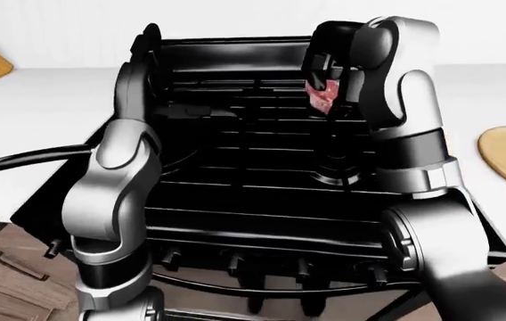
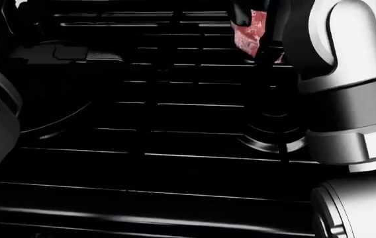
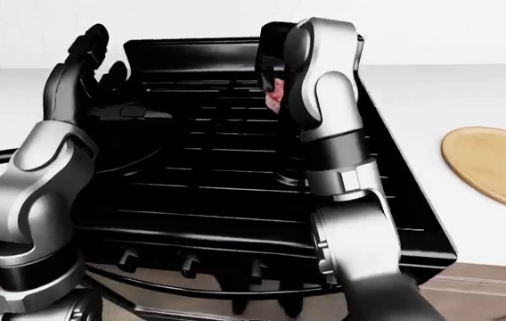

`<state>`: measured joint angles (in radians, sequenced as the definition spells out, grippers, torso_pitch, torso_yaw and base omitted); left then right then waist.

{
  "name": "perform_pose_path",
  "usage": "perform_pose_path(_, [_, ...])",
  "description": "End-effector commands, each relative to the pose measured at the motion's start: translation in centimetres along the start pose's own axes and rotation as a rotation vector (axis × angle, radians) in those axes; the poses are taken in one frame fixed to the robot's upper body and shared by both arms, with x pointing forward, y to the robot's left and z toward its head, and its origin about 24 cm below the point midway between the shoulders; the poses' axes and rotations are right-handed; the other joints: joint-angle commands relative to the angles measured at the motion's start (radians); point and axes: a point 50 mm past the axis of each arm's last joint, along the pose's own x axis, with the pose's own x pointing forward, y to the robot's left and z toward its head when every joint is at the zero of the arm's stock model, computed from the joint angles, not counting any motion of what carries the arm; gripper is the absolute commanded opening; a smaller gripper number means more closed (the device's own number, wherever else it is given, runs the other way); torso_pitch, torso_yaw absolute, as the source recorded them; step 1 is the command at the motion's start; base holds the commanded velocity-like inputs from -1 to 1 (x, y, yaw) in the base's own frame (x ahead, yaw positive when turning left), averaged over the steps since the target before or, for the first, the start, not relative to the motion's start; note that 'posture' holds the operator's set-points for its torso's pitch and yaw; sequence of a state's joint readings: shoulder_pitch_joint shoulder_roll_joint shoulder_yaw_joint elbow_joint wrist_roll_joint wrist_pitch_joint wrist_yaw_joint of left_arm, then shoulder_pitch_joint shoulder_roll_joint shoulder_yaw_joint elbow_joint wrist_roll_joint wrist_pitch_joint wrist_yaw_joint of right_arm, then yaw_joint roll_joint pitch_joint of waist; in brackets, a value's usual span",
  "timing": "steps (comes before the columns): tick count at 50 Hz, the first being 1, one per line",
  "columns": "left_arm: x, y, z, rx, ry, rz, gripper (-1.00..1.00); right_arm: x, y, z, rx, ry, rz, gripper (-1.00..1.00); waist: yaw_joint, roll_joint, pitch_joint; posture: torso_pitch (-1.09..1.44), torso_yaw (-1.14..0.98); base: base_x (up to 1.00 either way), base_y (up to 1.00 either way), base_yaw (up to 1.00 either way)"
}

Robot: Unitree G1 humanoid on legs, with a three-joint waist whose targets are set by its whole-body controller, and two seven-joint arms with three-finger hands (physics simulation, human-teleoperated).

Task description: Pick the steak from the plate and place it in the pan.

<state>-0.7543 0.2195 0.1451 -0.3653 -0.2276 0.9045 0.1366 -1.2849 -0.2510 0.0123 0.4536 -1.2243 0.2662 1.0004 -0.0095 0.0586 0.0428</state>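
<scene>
right hand (image 1: 329, 77) at one o'clock in the left-eye view, dark fingers clamped round the raw red marbled steak (image 1: 321, 95), carried high above the black grated stove (image 1: 262, 174) to clear it. left hand (image 3: 93, 57) raised, fingers spread, empty. round wooden plate (image 3: 494, 164) bare at three o'clock; i can make out the pan at nine o'clock.

A glossy black stove (image 1: 262, 200) with thin, gleaming metal grates fills a smooth, matt white desk (image 3: 414, 87). The right robot hand (image 1: 329, 73), in shiny black plastic on a satin silver-grey arm, grips a raw steak (image 2: 249, 32) of marbled red, moist-looking flesh. A pale wooden plate (image 3: 494, 164) shows a smooth matt grain; the pan's handle (image 1: 30, 158) is glossy black.
</scene>
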Motion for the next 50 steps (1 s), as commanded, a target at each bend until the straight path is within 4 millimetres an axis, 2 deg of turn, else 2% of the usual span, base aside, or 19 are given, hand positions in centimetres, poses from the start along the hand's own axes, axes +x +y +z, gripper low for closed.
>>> perform_pose_path(1, [-0.23, -0.45, 1.94, -0.002, -0.100, -0.023, 1.00, -1.81, -2.81, 0.10, -0.006, -0.002, -0.142, -1.00, -0.007, -0.005, -0.033, 0.00, 0.00, 0.00, 0.55, 0.00])
perform_pose_path(4, [-0.23, -0.44, 2.02, -0.003, -0.101, -0.022, 1.00, -1.82, -2.79, 0.10, -0.005, -0.002, -0.142, -1.00, -0.008, -0.030, -0.022, 0.00, 0.00, 0.00, 0.55, 0.00])
perform_pose_path(9, [-0.29, -0.44, 2.00, -0.002, -0.103, -0.023, 1.00, -1.80, -2.87, 0.11, -0.006, -0.002, -0.141, -1.00, -0.004, -0.060, -0.024, 0.00, 0.00, 0.00, 0.55, 0.00])
perform_pose_path(11, [-0.27, -0.39, 1.95, -0.002, -0.103, -0.022, 1.00, -1.77, -2.92, 0.17, -0.007, -0.003, -0.141, -1.00, -0.002, -0.085, -0.029, 0.00, 0.00, 0.00, 0.55, 0.00])
perform_pose_path(12, [-0.26, -0.38, 1.91, -0.002, -0.103, -0.022, 1.00, -1.75, -2.93, 0.17, -0.007, -0.004, -0.142, -1.00, 0.004, -0.087, -0.035, 0.00, 0.00, 0.00, 0.55, 0.00])
perform_pose_path(13, [-0.25, -0.38, 1.91, -0.002, -0.103, -0.022, 1.00, -1.74, -2.94, 0.17, -0.006, -0.004, -0.143, -1.00, -0.006, -0.071, -0.034, 0.00, 0.00, 0.00, 0.55, 0.00])
perform_pose_path(14, [-0.24, -0.38, 1.89, -0.002, -0.103, -0.022, 1.00, -1.74, -2.95, 0.18, -0.005, -0.004, -0.142, -1.00, 0.001, -0.095, -0.037, 0.00, 0.00, 0.00, 0.55, 0.00])
perform_pose_path(17, [-0.25, -0.40, 2.03, -0.002, -0.102, -0.023, 1.00, -1.72, -2.93, 0.18, -0.004, -0.005, -0.143, -1.00, 0.002, -0.099, -0.048, 0.00, 0.00, 0.00, 0.55, 0.00])
perform_pose_path(21, [-0.31, -0.43, 2.15, -0.001, -0.103, -0.024, 1.00, -1.75, -2.96, 0.20, -0.004, -0.006, -0.145, -1.00, 0.002, -0.044, -0.018, 0.00, 0.00, 0.00, 0.53, 0.00])
perform_pose_path(22, [-0.31, -0.42, 2.16, -0.001, -0.103, -0.024, 1.00, -1.74, -2.91, 0.20, -0.004, -0.006, -0.144, -1.00, -0.002, -0.011, -0.023, 0.00, 0.00, 0.00, 0.48, 0.00])
perform_pose_path(23, [-0.30, -0.42, 2.14, -0.001, -0.103, -0.024, 1.00, -1.72, -2.88, 0.19, -0.004, -0.006, -0.144, -1.00, -0.003, 0.047, -0.038, 0.00, 0.00, 0.00, 0.45, 0.00])
perform_pose_path(24, [-0.31, -0.43, 2.16, -0.001, -0.103, -0.024, 1.00, -1.71, -2.87, 0.18, -0.003, -0.006, -0.144, -1.00, -0.006, 0.052, -0.057, 0.00, 0.00, 0.00, 0.44, 0.00])
perform_pose_path(25, [-0.33, -0.44, 2.19, -0.001, -0.103, -0.024, 1.00, -1.71, -2.87, 0.18, -0.003, -0.006, -0.144, -1.00, 0.001, 0.038, -0.032, 0.00, 0.00, 0.00, 0.44, 0.00])
perform_pose_path(28, [-0.31, -0.45, 2.17, 0.000, -0.104, -0.024, 1.00, -1.74, -2.88, 0.19, 0.000, -0.008, -0.142, -1.00, 0.003, 0.007, -0.017, 0.00, 0.00, 0.00, 0.18, 0.00])
perform_pose_path(41, [-0.25, -0.51, 1.95, 0.002, -0.105, -0.025, 1.00, -1.63, -2.90, 0.08, 0.000, -0.007, -0.155, -1.00, 0.008, -0.042, 0.006, 0.00, 0.00, 0.00, 0.00, 0.00])
perform_pose_path(46, [-0.26, -0.49, 1.91, 0.005, -0.106, -0.026, 1.00, -1.60, -2.90, 0.10, 0.001, -0.009, -0.156, -1.00, 0.030, -0.104, -0.003, 0.00, 0.00, 0.00, 0.00, 0.00])
perform_pose_path(47, [-0.27, -0.49, 1.89, 0.004, -0.106, -0.026, 1.00, -1.64, -2.93, 0.11, 0.002, -0.008, -0.158, -1.00, 0.029, -0.076, -0.001, 0.00, 0.00, 0.00, 0.00, 0.00])
perform_pose_path(49, [-0.27, -0.48, 1.83, 0.005, -0.106, -0.026, 1.00, -1.64, -2.91, 0.11, 0.002, -0.007, -0.158, -1.00, 0.025, -0.069, -0.011, 0.00, 0.00, 0.00, 0.00, 0.00])
perform_pose_path(50, [-0.27, -0.47, 1.82, 0.005, -0.107, -0.026, 1.00, -1.61, -2.91, 0.09, 0.003, -0.006, -0.160, -1.00, 0.020, -0.065, -0.037, 0.00, 0.00, 0.00, 0.17, 0.00])
